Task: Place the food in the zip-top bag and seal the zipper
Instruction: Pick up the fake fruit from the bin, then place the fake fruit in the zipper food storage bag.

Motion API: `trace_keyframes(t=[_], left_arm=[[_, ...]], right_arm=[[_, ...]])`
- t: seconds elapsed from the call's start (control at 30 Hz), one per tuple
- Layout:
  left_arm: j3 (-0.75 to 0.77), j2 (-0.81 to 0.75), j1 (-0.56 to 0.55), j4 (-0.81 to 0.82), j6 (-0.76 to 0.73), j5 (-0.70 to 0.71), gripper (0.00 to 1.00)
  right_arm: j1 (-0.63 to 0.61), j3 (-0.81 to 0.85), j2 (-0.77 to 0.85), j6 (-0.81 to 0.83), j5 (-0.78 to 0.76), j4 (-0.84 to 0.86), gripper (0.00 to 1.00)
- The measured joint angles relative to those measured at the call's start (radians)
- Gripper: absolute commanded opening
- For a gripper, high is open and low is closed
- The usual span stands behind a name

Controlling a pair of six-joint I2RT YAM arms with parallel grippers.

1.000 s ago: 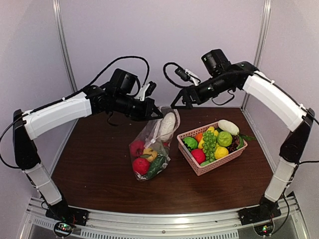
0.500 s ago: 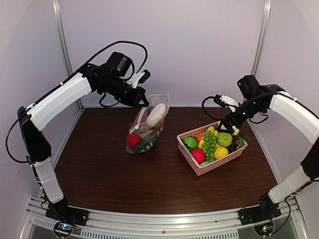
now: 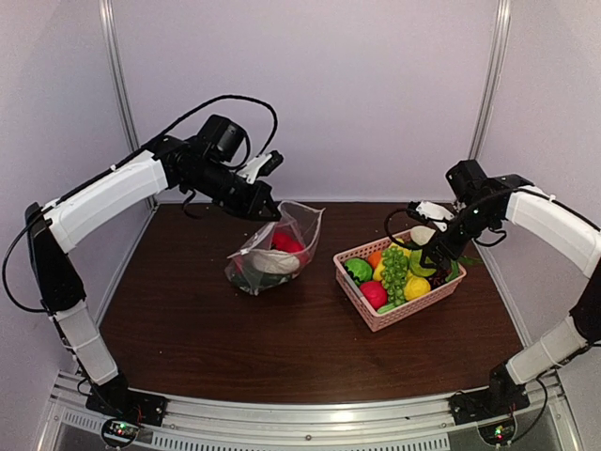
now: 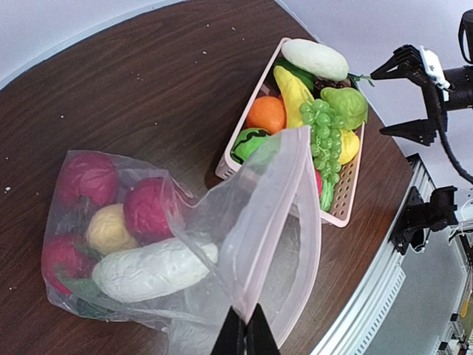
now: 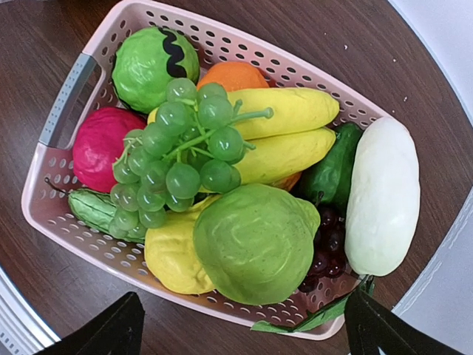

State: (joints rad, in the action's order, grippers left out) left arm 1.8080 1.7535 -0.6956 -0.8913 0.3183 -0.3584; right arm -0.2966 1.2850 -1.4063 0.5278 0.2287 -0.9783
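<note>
Fingers point(image 4: 229, 340) of the left gripper point(image 4: 244, 333) pinch tight on the mouth edge of the zip-top bag point(image 4: 273, 200), holding it up. The bag's filled bottom rests on the table point(image 3: 188, 319), left of the pink basket point(image 3: 376, 315). Red round pieces point(image 4: 148, 207) and a white vegetable point(image 4: 148, 270) lie inside. The right gripper point(image 5: 244, 310) hangs wide open and empty over the basket.

Enclosure, plain and pale. Back wall point(image 3: 376, 94) lilac-grey, smooth, unmarked. Left side wall point(image 3: 47, 113) and right side wall point(image 3: 563, 94) same tone. Slim metal left post point(image 3: 116, 85) and right post point(image 3: 493, 75) stand at back corners, both leaning slightly in top view. Surface point(image 3: 188, 329) dark brown wood grain, matte; few pale specks in left wrist view. Ribbed aluminium rail point(image 3: 310, 418) runs along near edge. Light soft, even; shadows on surface faint.
</note>
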Motion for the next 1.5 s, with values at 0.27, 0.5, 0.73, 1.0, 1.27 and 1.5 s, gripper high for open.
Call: trace_keyframes(t=[0.27, 0.5, 0.73, 1.0, 1.27, 1.5], left_arm=[[-0.019, -0.024, 0.0, 0.031, 0.02, -0.006, 0.0], [-0.025, -0.029, 0.0, 0.037, 0.027, -0.011, 0.0], [-0.054, -0.03, 0.0, 0.062, 0.032, -0.013, 0.0], [-0.057, -0.03, 0.0, 0.079, 0.038, -0.013, 0.0], [-0.066, -0.03, 0.0, 0.1, 0.057, -0.013, 0.0], [-0.068, -0.027, 0.0, 0.136, 0.089, -0.021, 0.0]], right_arm=[[0.0, -0.037, -0.025, 0.001, -0.054, 0.052, 0.94], [0.0, -0.044, -0.1, -0.002, -0.054, 0.11, 0.88], [0.0, -0.06, -0.155, -0.022, -0.053, 0.132, 0.65], [0.0, -0.053, -0.121, -0.049, -0.05, 0.107, 0.56], [-0.003, 0.066, 0.003, -0.056, 0.061, 0.036, 0.51], [-0.13, 0.225, -0.003, -0.092, 0.312, 0.042, 0.5]])
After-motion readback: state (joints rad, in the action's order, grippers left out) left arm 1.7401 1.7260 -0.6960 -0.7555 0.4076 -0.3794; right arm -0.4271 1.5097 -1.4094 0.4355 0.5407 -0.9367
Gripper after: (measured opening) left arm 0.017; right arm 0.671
